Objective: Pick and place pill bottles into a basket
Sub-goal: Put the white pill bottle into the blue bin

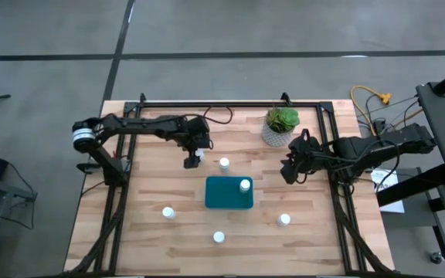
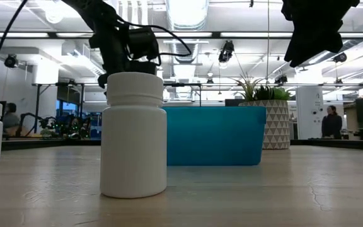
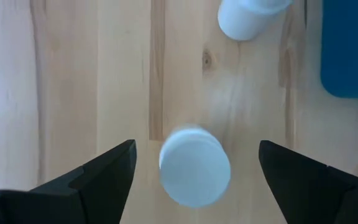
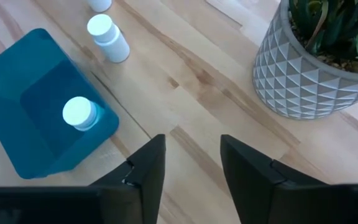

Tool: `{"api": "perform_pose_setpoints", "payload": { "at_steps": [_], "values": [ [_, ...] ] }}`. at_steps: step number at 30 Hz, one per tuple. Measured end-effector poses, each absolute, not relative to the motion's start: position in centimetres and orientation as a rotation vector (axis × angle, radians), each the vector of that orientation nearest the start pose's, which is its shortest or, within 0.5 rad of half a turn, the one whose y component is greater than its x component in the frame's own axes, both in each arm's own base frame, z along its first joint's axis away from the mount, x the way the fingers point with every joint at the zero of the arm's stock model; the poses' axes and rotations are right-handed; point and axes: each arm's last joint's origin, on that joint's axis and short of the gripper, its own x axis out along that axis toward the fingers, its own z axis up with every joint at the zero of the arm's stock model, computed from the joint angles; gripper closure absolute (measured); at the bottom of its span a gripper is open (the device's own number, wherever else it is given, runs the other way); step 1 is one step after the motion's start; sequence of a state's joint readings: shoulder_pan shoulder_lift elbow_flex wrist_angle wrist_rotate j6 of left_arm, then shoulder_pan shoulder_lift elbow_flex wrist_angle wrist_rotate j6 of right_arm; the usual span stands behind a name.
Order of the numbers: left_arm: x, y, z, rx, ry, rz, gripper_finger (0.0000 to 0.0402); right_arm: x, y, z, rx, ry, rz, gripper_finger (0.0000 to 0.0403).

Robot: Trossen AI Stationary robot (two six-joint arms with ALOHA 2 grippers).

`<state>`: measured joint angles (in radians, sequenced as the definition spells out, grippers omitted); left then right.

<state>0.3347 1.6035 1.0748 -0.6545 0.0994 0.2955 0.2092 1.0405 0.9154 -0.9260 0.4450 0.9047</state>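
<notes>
The teal basket (image 1: 224,198) lies at the table's middle with one white pill bottle (image 1: 245,185) standing in its right far corner. My left gripper (image 1: 192,160) hovers left of the basket, open. Its fingers stand wide on either side of a pill bottle (image 3: 194,166) seen cap-up, without touching it. A second bottle (image 1: 224,163) stands just to its right. Three more bottles (image 1: 168,211) (image 1: 219,237) (image 1: 284,220) stand nearer the front. My right gripper (image 1: 290,171) is open and empty, right of the basket, above the table.
A white patterned pot with a green plant (image 1: 281,127) stands at the far edge, close to my right gripper; it also shows in the right wrist view (image 4: 316,68). A black frame (image 1: 230,105) runs along the table's far and side edges.
</notes>
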Motion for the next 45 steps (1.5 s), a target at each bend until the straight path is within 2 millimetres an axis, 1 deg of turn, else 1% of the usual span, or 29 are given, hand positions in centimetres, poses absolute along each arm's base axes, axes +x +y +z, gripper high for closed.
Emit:
{"api": "perform_pose_setpoints", "payload": {
  "at_steps": [9, 16, 19, 29, 35, 38, 41, 45],
  "values": [
    [29.4, 9.9, 19.2, -0.006, 1.226, 0.030, 0.0079, 18.2, 2.6, 27.9, 0.488, 0.806, -0.632, 0.0269],
    [29.5, 10.0, 19.1, 0.008, 1.235, 0.051, 0.0083, 18.2, 2.6, 27.9, 0.488, 0.805, -0.631, 0.0279],
    [29.4, 10.1, 19.1, 0.009, 1.235, 0.054, 0.0101, 18.3, 2.6, 27.9, 0.489, 0.805, -0.631, 0.0284],
    [29.4, 10.1, 19.1, 0.010, 1.235, 0.054, 0.0185, 18.3, 2.6, 27.9, 0.481, 0.807, -0.628, 0.0299],
    [29.4, 10.1, 19.1, 0.010, 1.235, 0.054, 0.0228, 18.3, 2.6, 27.9, 0.478, 0.808, -0.626, 0.0308],
    [29.4, 10.1, 19.2, 0.009, 1.238, 0.053, 0.0236, 18.3, 2.6, 27.9, 0.475, 0.809, -0.625, 0.0313],
    [29.5, 10.1, 19.5, 0.009, 1.239, 0.053, 0.0235, 18.3, 2.6, 27.9, 0.475, 0.809, -0.625, 0.0317],
    [29.4, 10.1, 20.4, 0.000, 1.271, 0.046, 0.0233, 18.3, 2.6, 27.9, 0.474, 0.809, -0.625, 0.0323]
  ]
}}
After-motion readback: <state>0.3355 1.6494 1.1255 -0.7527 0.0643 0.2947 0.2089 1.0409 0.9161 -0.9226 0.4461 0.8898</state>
